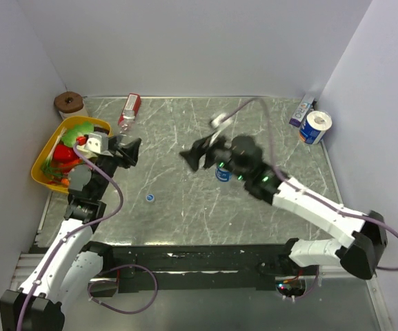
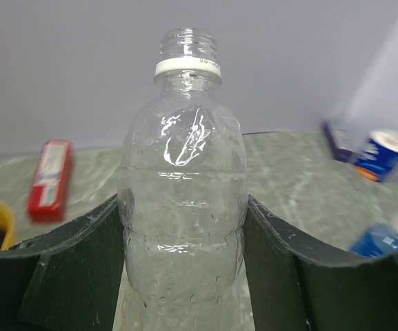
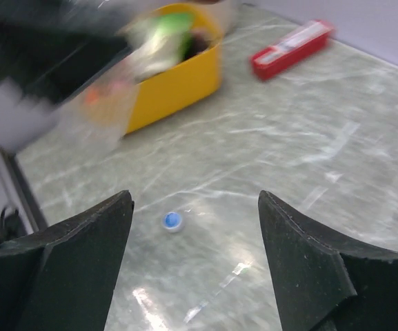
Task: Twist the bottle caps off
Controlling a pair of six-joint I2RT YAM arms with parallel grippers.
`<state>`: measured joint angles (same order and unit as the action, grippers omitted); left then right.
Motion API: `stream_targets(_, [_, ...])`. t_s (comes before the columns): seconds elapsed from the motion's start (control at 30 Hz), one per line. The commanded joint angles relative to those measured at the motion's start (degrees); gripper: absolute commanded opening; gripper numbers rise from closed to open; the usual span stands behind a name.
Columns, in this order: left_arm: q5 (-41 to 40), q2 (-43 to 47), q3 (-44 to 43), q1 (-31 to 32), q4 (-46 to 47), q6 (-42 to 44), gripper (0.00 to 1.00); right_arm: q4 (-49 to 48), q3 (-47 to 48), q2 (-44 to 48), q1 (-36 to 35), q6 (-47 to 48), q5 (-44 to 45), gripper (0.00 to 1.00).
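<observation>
Underneath everything, a scratched grey-green table [image 1: 185, 214], walled in by pale panels. Above it, two white arms: left arm [image 1: 67, 241] rising along the left side, right arm [image 1: 316, 210] reaching in from the near right corner toward the middle. At the left edge, a yellow bin [image 1: 40, 165] heaped with green and red items, just beside the left arm's wrist. In the far right corner, a blue-wrapped toilet roll [image 1: 316, 127] with a small purple box [image 1: 301, 112] just beside it; in the far left corner, a round brown-topped roll [image 1: 69, 103]. Against the far edge, a red box [image 1: 131, 105] lying flat. Left gripper [image 1: 130, 152] pressed in on a clear bottle [image 2: 183, 207], one black finger against each flank at mid-body; bottle upright in the left wrist view, neck threads bare, only a white ring below them. Right gripper [image 3: 195, 200] spread wide, nothing between its fingers, hovering over the middle of the table and apart from the left gripper. Under the right arm's wrist, a blue-labelled bottle [image 1: 221, 172] standing on the table, its top too blurred to read. Smallest of all, a blue cap [image 3: 172, 221] lying loose on bare table between the two arms, nearer the left one, touching neither gripper nor bottle.
</observation>
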<state>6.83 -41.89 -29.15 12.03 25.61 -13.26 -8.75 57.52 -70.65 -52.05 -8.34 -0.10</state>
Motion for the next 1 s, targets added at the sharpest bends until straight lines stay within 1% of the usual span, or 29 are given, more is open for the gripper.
stream_targets(0.0, [15.9, -0.5, -0.9, 0.1, 12.5, 0.3, 0.43, 12.6, 11.6, 2.7, 6.5, -7.0, -10.0, 0.78])
stream_targets(0.03, [17.4, -1.0, -1.3, 0.2, 12.7, -0.5, 0.43, 15.1, 16.2, 2.1, 6.9, -7.1, -11.2, 0.78])
stream_targets(0.07, [20.2, -2.3, -1.7, 0.3, 13.0, -0.9, 0.43, 18.4, 18.3, 1.5, 7.1, -7.4, -12.1, 0.77])
stream_targets(0.1, [21.3, -2.9, -2.5, 0.9, 13.3, -1.3, 0.42, 19.7, 20.2, 0.1, 7.7, -8.8, -13.0, 0.76])
stream_targets(0.17, [22.2, -4.4, -3.1, 2.0, 13.2, -1.5, 0.42, 20.4, 24.1, -1.8, 7.8, -10.5, -17.5, 0.75])
stream_targets(0.27, [20.9, -5.2, -4.2, 5.3, 10.6, 0.8, 0.42, 18.0, 25.9, -3.1, 7.9, -13.9, -20.2, 0.73])
stream_targets(0.3, [19.2, -5.3, -4.9, 7.0, 9.5, 1.5, 0.42, 17.9, 26.2, -3.5, 7.9, -14.8, -20.2, 0.73])
stream_targets(0.43, [16.0, -5.2, -5.6, 10.9, 6.6, 4.4, 0.42, 19.9, 30.4, -7.5, 7.9, -15.6, -20.4, 0.7])
stream_targets(0.5, [14.9, -5.0, -5.6, 12.6, 5.9, 5.3, 0.43, 20.4, 31.1, -9.6, 7.8, -16.1, -20.4, 0.69])
stream_targets(0.63, [14.8, -5.1, -5.8, 13.9, 5.0, 5.7, 0.43, 19.4, 31.1, -11.4, 7.9, -16.4, -20.1, 0.66])
stream_targets(0.97, [13.3, -5.5, -6.4, 16.7, 2.7, 7.5, 0.44, 15.8, 28.6, -11.0, 7.8, -17.6, -18.4, 0.6])
